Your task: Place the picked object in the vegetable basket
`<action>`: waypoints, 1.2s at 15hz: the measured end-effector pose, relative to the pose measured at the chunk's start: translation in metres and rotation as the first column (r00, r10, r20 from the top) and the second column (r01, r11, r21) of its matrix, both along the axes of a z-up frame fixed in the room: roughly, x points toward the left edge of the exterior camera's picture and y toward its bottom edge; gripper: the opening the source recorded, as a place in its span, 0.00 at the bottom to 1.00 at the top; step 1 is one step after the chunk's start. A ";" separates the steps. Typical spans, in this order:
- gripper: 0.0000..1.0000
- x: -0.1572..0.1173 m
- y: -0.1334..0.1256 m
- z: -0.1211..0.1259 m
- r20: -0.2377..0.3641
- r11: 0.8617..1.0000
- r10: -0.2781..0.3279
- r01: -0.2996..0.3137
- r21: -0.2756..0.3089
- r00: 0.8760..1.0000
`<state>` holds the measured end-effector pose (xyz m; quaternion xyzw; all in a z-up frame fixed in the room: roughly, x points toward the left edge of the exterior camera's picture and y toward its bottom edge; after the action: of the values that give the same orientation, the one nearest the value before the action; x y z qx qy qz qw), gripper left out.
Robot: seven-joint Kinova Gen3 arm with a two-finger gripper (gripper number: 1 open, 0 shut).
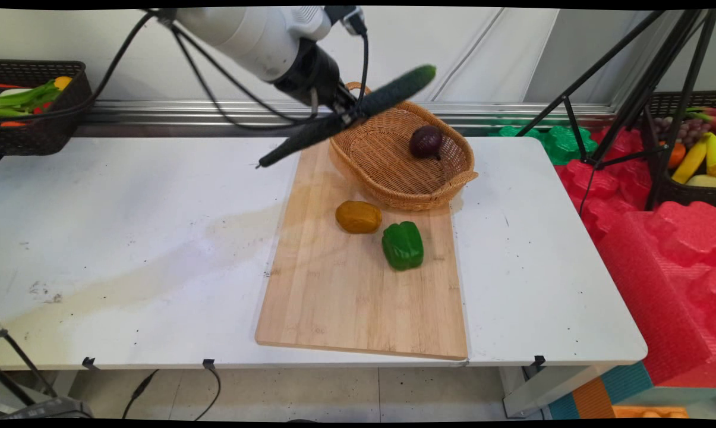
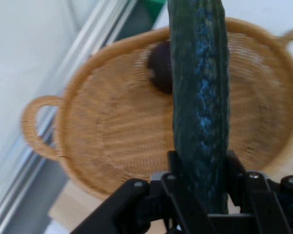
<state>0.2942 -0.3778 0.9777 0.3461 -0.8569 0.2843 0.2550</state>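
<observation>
At the far left a dark basket (image 1: 40,107) of mixed produce stands on the ledge behind the white table (image 1: 126,249), well apart from everything else. Moving right, the gripper (image 1: 349,113) hangs above the table's far side with its fingers clamped on a long dark-green cucumber (image 1: 346,116) — gripped near the middle, tilted, its upper end over the wicker basket (image 1: 387,166). The hand view shows the cucumber (image 2: 200,97) lying across the basket (image 2: 112,146) below it, not touching it. The basket sits on the far end of a wooden board (image 1: 358,297) and already holds a dark purple onion (image 1: 426,141). In front of the basket, on the board, lie a yellow-brown potato (image 1: 358,216) and, just beside it, a green bell pepper (image 1: 403,245) — both outside the basket.
</observation>
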 end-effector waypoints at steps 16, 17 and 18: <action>0.00 -0.007 -0.131 -0.036 0.405 0.995 -0.087 0.103 -0.017 0.910; 0.00 -0.009 -0.135 -0.042 0.430 0.992 -0.107 0.123 -0.010 0.897; 0.00 -0.010 -0.138 -0.046 0.450 0.990 -0.124 0.140 -0.002 0.884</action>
<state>0.2839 -0.5156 0.9313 0.2077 -0.9091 0.3532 0.0749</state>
